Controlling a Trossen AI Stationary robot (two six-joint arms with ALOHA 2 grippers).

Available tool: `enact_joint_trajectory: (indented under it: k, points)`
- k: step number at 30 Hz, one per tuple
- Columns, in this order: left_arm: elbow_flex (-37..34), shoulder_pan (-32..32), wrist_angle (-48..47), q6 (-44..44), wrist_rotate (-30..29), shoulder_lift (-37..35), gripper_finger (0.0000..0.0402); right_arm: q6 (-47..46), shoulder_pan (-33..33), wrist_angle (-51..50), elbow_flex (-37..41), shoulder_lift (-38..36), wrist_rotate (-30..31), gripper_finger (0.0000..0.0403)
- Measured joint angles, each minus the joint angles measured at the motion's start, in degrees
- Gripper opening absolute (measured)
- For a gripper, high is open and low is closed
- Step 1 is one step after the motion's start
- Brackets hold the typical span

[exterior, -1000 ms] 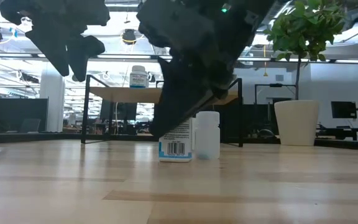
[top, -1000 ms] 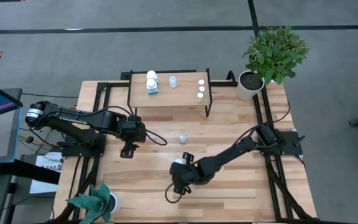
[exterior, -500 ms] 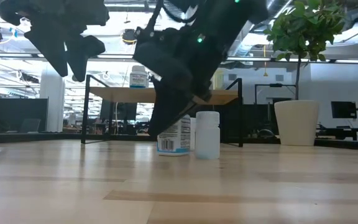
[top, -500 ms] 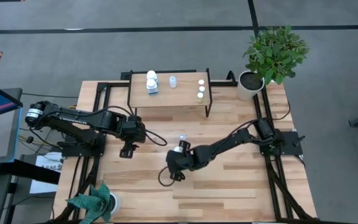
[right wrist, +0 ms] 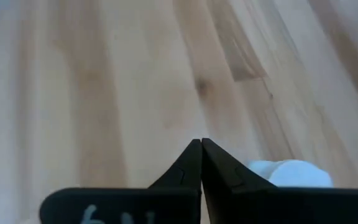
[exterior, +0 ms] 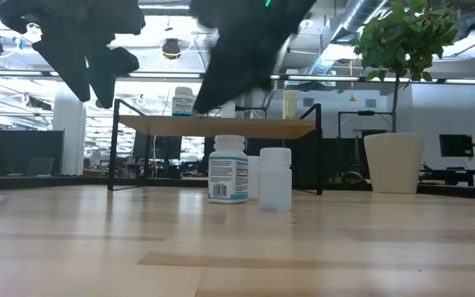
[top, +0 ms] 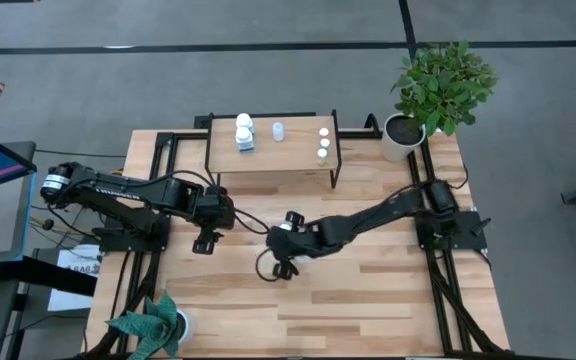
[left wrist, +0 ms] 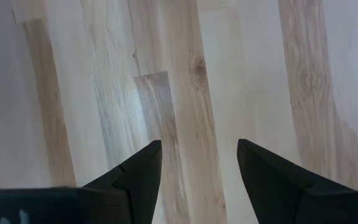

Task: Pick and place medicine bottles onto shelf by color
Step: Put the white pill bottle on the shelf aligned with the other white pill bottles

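Note:
A white medicine bottle with a blue label (exterior: 228, 169) stands upright on the table. It is right beside a small pale-blue bottle (exterior: 275, 177), in front of the shelf (top: 273, 152). My right gripper (top: 276, 243) is shut and empty, raised above the white bottle, whose cap (right wrist: 289, 173) shows below it. My left gripper (left wrist: 197, 162) is open and empty over bare table at the left. On the shelf stand two white bottles (top: 243, 132), a pale-blue one (top: 278, 130) and three tiny ones (top: 323, 143).
A potted plant in a white pot (top: 401, 135) stands at the table's far right corner. Another plant (top: 156, 325) is at the near left corner. The shelf's black legs (exterior: 115, 144) stand on the table's far middle.
My right gripper has gone toward the far edge and the left, then risen off the white bottle. The bottle, standing under the gripper before, has slid toward the far edge. It now stands upright beside the pale-blue bottle.

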State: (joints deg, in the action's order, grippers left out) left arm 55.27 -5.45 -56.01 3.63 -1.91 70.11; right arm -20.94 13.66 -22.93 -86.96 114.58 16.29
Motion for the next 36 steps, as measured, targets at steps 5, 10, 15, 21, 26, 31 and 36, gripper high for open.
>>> enact_joint_trajectory:
  k: [5,10,15,21,26,31,36]
  points:
    - [0.0,0.0,0.26,-2.86,2.45,0.0,0.0197,0.86,3.22,-12.17,-0.02,-8.56,0.07,0.0021]
    - [0.0,0.0,0.5,-3.23,2.89,0.07,0.0197,-5.97,7.59,-27.52,-0.02,-16.14,0.29,0.0022]
    - [0.0,0.0,1.33,-3.25,2.76,0.11,0.0196,-12.89,12.43,-37.94,0.03,-18.84,2.89,0.0024]
    - [0.0,0.0,11.25,-6.33,2.79,0.44,0.02,-22.52,16.55,-51.12,0.33,-19.81,11.26,0.002]
    - [0.0,0.02,15.07,-6.73,2.07,1.48,0.0228,-22.3,16.55,-52.27,5.48,-23.89,15.13,0.0017]
    - [-0.04,0.04,20.6,-9.86,1.95,5.52,0.0263,-21.99,12.77,-50.02,15.72,-32.34,15.39,0.0016]
    - [0.11,0.02,26.69,-14.99,0.36,12.08,0.0282,-17.75,8.93,-41.08,25.79,-42.37,15.15,0.0016]
